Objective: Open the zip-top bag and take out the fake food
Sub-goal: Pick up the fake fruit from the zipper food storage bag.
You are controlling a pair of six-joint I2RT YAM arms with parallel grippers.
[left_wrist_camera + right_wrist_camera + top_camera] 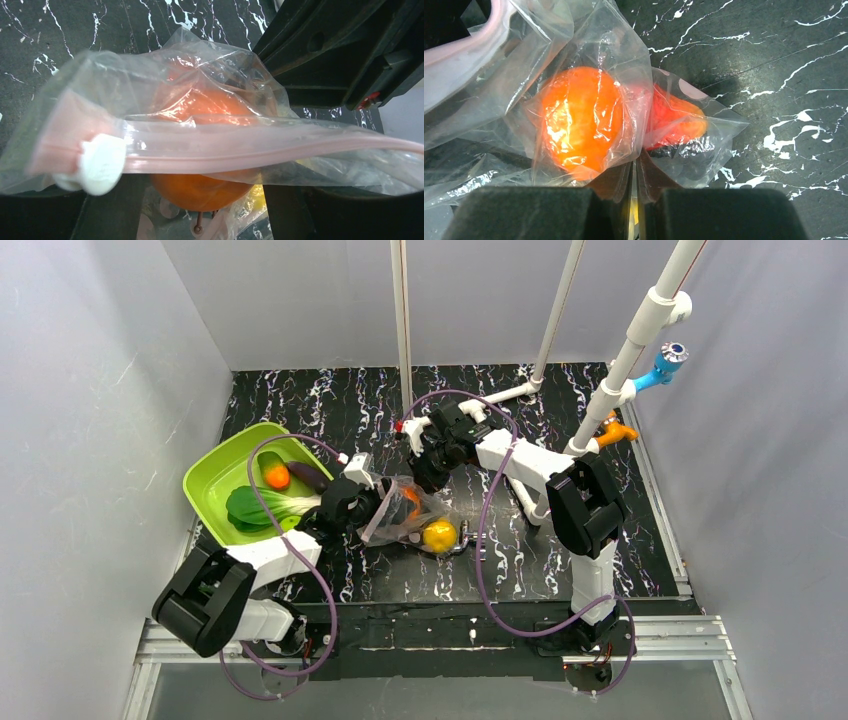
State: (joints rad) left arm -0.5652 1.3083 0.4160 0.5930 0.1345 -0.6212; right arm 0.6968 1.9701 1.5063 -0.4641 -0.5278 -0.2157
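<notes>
I'm pinching the bag [398,523] tight in the right gripper [636,200]; the left gripper [372,505] is hanging spread wide at the zip strip [250,150]. The bag is sitting mid-table beside the tray [203,483], orange [579,125] inside.

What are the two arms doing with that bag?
The right gripper is shut on the film of the zip-top bag, holding it mid-table. The left gripper has its jaws wide at the pink zip strip, an orange piece between them; unclear if gripped. A red piece and a lemon are also in the bag. Bok choy, an orange fruit and an eggplant lie in the green tray.
</notes>
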